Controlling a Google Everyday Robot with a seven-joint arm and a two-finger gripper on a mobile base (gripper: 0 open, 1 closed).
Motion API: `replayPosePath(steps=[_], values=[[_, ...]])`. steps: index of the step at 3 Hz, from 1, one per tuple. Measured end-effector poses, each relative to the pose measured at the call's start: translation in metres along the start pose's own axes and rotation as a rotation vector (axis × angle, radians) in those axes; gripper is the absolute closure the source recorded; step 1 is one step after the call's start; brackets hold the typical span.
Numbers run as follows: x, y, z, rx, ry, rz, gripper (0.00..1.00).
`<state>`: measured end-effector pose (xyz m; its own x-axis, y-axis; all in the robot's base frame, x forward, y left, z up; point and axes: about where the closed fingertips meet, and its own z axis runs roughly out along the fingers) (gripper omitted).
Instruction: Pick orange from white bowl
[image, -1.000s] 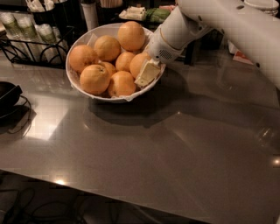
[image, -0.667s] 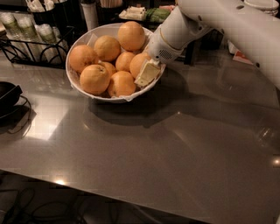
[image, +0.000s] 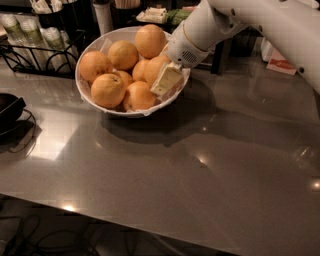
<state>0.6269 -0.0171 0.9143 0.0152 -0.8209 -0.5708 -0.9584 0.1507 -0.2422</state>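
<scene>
The white bowl (image: 100, 102) with a crinkled paper lining stands at the back left of the grey table and holds several oranges. My gripper (image: 164, 82) reaches down from the upper right into the bowl's right side. It rests against an orange (image: 154, 67) at the right of the pile. That orange is partly hidden behind the gripper. Other oranges lie at the front left (image: 107, 90), far left (image: 94, 65) and top of the pile (image: 150, 40).
A black wire rack (image: 35, 55) with pale cups stands left of the bowl. A black object (image: 9, 110) lies at the table's left edge. Dark containers and packets (image: 150, 14) stand behind the bowl. A small red-and-white card (image: 282, 64) stands at the back right.
</scene>
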Motion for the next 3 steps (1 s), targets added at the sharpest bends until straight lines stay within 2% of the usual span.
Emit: replayPosePath(steps=[1, 2, 3], values=[[-0.022, 0.010, -0.027, 0.003, -0.051, -0.046, 1.00], [-0.054, 0.043, -0.069, -0.015, -0.131, -0.111, 1.00], [-0.054, 0.043, -0.069, -0.015, -0.131, -0.111, 1.00]])
